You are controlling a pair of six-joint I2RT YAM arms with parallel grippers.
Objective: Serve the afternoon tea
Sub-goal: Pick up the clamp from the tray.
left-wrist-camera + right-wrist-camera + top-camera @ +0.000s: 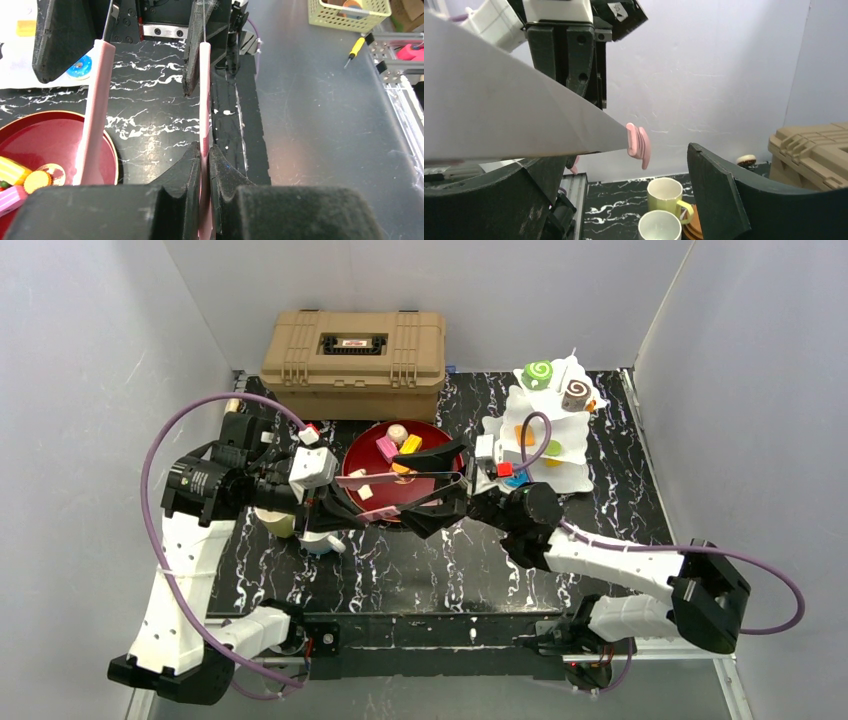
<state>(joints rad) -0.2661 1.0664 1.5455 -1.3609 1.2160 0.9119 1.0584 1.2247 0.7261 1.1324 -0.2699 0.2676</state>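
The left gripper (205, 150) is clamped on one pink-tipped arm of the tongs (400, 477). The right gripper (440, 485) stands wide apart around their far end. Pastries (410, 443) lie in the red bowl (358, 452) well below the tongs.

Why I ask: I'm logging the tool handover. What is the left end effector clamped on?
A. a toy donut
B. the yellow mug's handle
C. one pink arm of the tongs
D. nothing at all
C: in the left wrist view the left end effector is shut on one pink arm of the tongs, while the other arm stands free over the red bowl.
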